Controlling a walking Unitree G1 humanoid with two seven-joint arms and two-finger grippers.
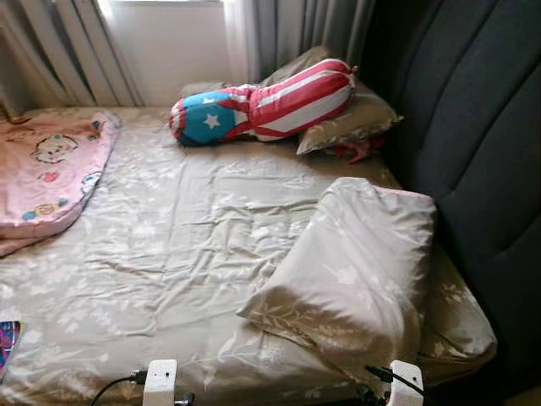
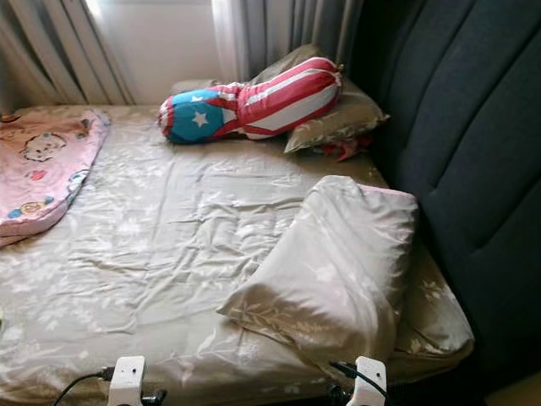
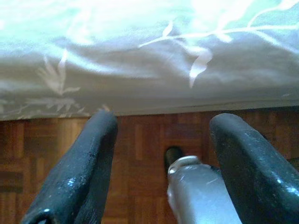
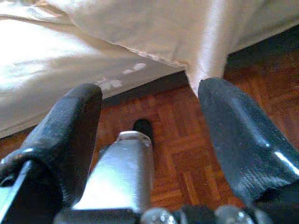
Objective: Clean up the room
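The slumped pillow [image 1: 359,271] is seen just ahead of the right gripper [image 4: 149,121], fingers spread empty, left gripper [image 3: 163,140] likewise parted.

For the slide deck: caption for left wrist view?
Open left gripper poised low beside bed edge, above wood parquet floor.

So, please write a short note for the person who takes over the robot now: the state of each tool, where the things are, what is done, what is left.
Left tool: open, holding nothing, low at the bed edge above the wood floor.
Right tool: open, holding nothing, by the hanging sheet.
Large pillow lies askew on the near right of the bed. Striped bolster rests on a second pillow near the headboard. Pink blanket lies bunched at the left.
Done: nothing visible.
Left: probably straighten pillows, fold blanket, smooth sheet.
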